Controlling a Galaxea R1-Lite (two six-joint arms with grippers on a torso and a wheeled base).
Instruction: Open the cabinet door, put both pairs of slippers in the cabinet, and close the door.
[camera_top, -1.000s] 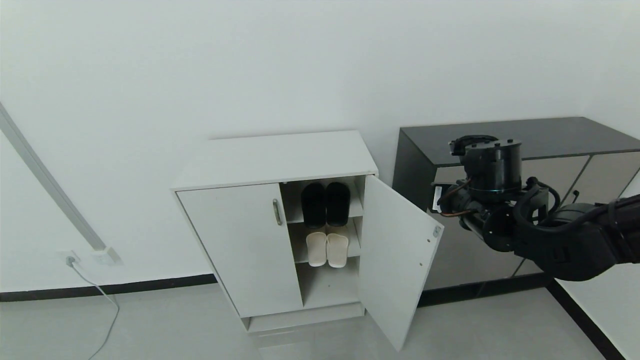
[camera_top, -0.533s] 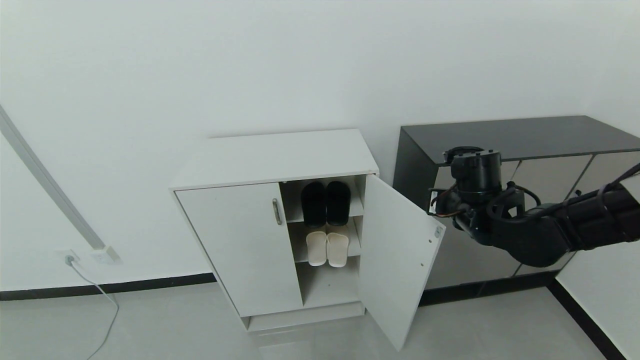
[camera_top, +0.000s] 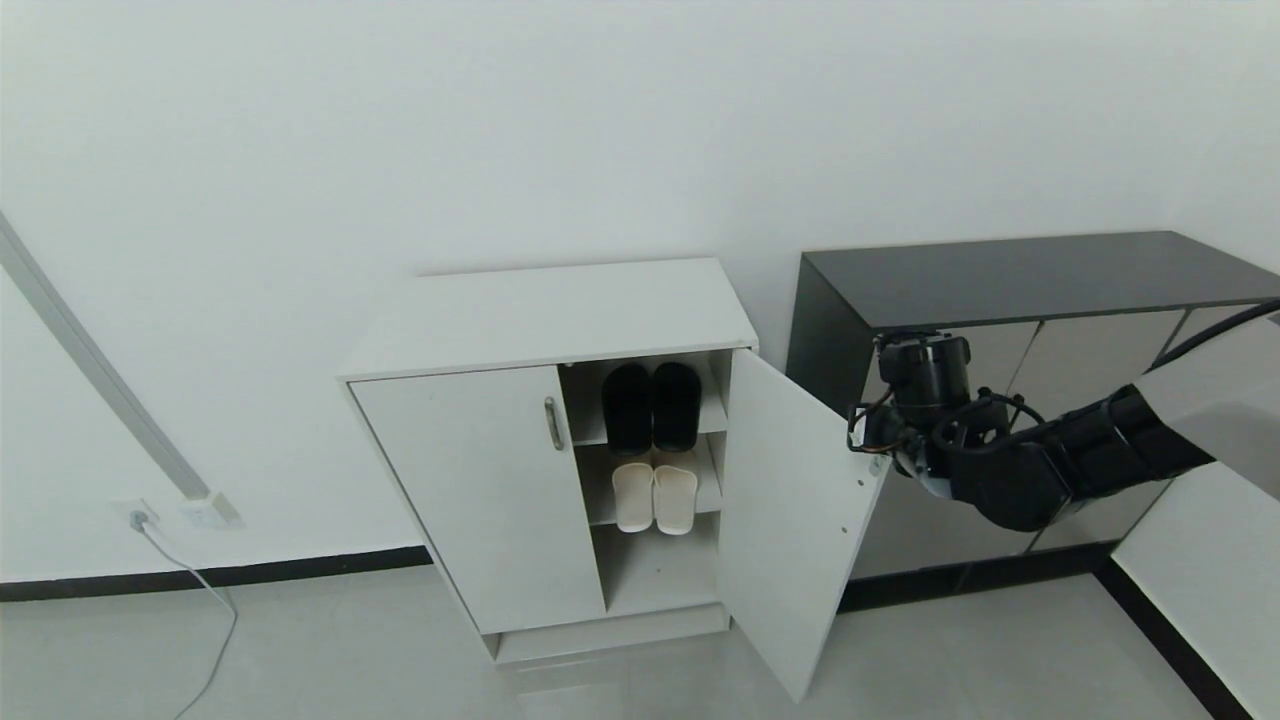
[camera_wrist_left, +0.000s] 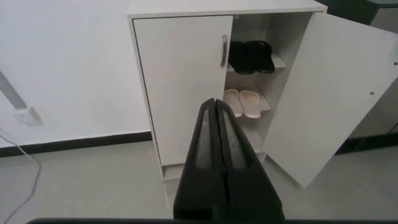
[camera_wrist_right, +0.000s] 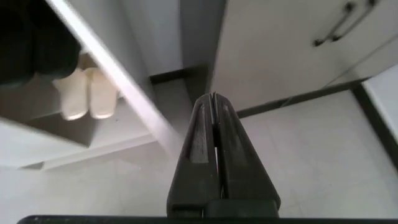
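White-walled room: black slippers (camera_top: 651, 407) and cream slippers (camera_top: 655, 497) sit shelved in cabinet (camera_top: 550, 315). Door (camera_top: 790, 500) open at three o'clock. Left gripper (camera_wrist_left: 215, 102), right gripper (camera_wrist_right: 213, 98): fingers together. We advise pushing the door's outer face steadily.

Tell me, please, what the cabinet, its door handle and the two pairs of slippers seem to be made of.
Cabinet: probably laminated board, matt white, flat square-edged panels. Door handle: likely metal, a slim silvery bar. Black slippers and cream slippers: perhaps moulded foam or rubber, smooth and matt.
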